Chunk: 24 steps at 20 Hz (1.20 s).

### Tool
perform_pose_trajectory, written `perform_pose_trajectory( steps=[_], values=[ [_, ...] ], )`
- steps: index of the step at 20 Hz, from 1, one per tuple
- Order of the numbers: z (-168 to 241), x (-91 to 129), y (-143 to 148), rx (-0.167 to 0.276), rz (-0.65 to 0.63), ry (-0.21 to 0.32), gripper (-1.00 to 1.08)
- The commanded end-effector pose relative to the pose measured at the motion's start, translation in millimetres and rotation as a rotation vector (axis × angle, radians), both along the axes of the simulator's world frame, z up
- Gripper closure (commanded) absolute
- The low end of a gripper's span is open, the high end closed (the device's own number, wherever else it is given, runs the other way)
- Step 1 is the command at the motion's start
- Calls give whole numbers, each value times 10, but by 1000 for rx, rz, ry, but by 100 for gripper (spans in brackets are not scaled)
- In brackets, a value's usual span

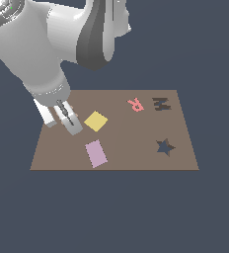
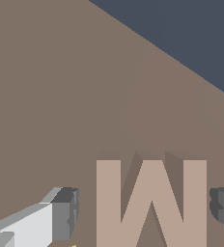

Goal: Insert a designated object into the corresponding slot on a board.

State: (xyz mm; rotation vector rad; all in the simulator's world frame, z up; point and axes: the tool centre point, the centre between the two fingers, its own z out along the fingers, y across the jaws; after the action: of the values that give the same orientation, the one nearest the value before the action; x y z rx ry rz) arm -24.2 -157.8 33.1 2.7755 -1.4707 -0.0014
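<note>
The tan M-shaped block (image 2: pixel 151 202) lies flat on the brown board (image 2: pixel 61 96) in the wrist view. It sits between the two fingers of my gripper (image 2: pixel 143 210), with a small gap on each side. The gripper is open and not touching it. In the exterior view the gripper (image 1: pixel 61 121) hangs low over the board's (image 1: pixel 121 158) left part, and the block is hidden behind the fingers. The dark M-shaped slot (image 1: pixel 161 104) is at the board's far right corner, well away from the gripper.
A yellow square (image 1: pixel 95 121) lies just to the exterior view's right of the gripper. A lilac rectangle (image 1: pixel 95 153) lies nearer the front edge. A pink letter R (image 1: pixel 135 104) lies beside the M slot. A dark star-shaped cutout (image 1: pixel 165 147) is at the right.
</note>
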Motion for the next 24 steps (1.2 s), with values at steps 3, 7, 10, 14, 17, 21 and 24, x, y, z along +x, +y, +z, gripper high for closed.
perform_pose_trajectory(
  steps=[3, 7, 10, 14, 17, 21, 24],
  values=[
    [-33, 1, 1, 0, 0, -1, 108],
    [-33, 1, 1, 0, 0, -1, 108],
    [-33, 1, 1, 0, 0, -1, 108],
    [-23, 5, 11, 1, 1, -2, 108],
    [-22, -12, 40, 1, -5, -2, 108],
    [-18, -64, 143, 1, -23, -2, 108],
    [-14, -124, 268, 0, -44, -2, 108]
  ],
)
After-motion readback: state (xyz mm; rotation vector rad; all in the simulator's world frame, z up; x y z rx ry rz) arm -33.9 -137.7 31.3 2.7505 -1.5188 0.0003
